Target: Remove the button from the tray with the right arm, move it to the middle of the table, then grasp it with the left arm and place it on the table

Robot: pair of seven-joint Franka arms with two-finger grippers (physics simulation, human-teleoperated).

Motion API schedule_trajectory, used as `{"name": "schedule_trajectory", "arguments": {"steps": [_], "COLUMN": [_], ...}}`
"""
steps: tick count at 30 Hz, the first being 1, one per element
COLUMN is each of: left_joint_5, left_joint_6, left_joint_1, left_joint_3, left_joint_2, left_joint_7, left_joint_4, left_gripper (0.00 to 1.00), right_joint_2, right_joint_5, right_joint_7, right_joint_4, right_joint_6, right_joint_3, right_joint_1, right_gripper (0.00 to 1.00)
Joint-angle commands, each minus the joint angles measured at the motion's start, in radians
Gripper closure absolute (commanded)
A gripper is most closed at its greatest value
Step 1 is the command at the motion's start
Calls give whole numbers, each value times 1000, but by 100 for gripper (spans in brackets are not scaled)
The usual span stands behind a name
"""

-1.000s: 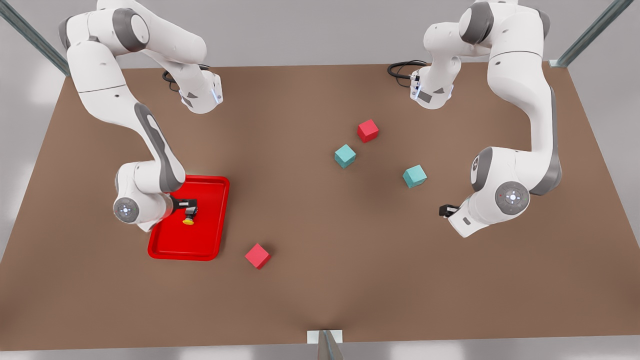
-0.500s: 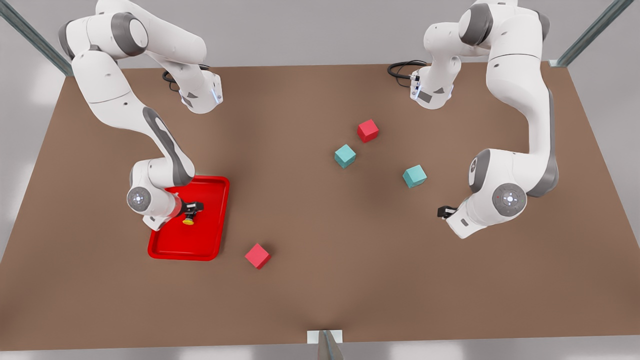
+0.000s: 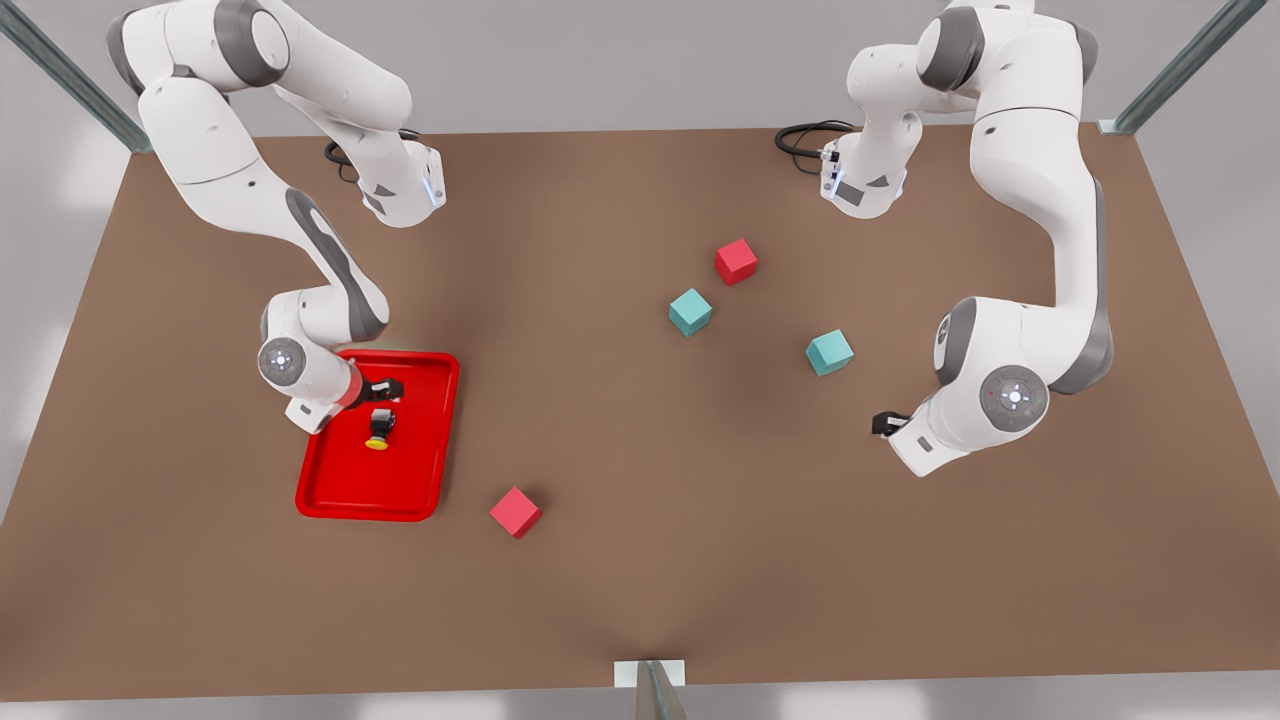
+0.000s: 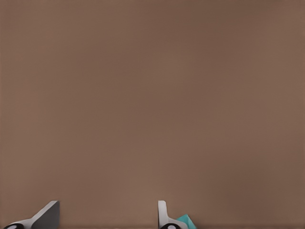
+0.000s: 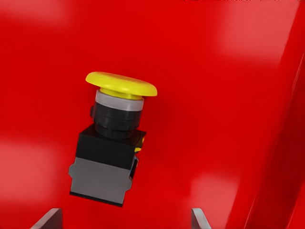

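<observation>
Right gripper [image 3: 388, 388] — fingers spread wide, empty, near button [image 3: 379, 428] lying sideways in tray [image 3: 345, 505] — risk: round cap rolls from pinch; left gripper [image 3: 882, 423] parted, waiting.

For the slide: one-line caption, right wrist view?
Open right gripper above the button lying in the red tray.

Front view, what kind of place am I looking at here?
Most likely a simulated robot test bench: a bare brown table, two white arms mounted at its far edge, and practice props such as a red tray and coloured cubes.
</observation>
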Motion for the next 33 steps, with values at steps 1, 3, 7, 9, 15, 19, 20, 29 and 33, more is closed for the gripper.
{"name": "schedule_trajectory", "arguments": {"steps": [1,3,7,9,15,19,20,29,33], "left_joint_5": [3,3,3,3,3,3,3,3,3], "left_joint_6": [0,-2,-5,-11,-43,-65,-65,-62,-62], "left_joint_1": [1,-2,-5,-8,-15,-19,-14,-19,-28], "left_joint_3": [-1,1,1,1,-1,-10,-15,-16,-18], "left_joint_2": [-1,-3,-4,-8,-18,-23,-27,-32,-32], "left_joint_7": [6,6,6,6,6,-1,2,2,2], "left_joint_4": [0,4,-2,0,1,4,6,6,6], "left_gripper": [0,0,0,0,0,0,0,0,0], "right_joint_2": [7,15,32,33,24,18,21,40,43], "right_joint_5": [-5,-2,-3,-3,18,32,32,32,31], "right_joint_7": [-18,12,40,40,48,92,94,100,100], "right_joint_4": [5,11,12,12,9,3,3,3,2], "right_joint_6": [43,45,68,72,72,74,74,100,103], "right_joint_3": [1,1,-3,-4,-4,-7,-9,-42,-76], "right_joint_1": [10,24,33,26,32,35,36,76,107], "right_gripper": [0,0,0,0,2,1,1,5,11]}}
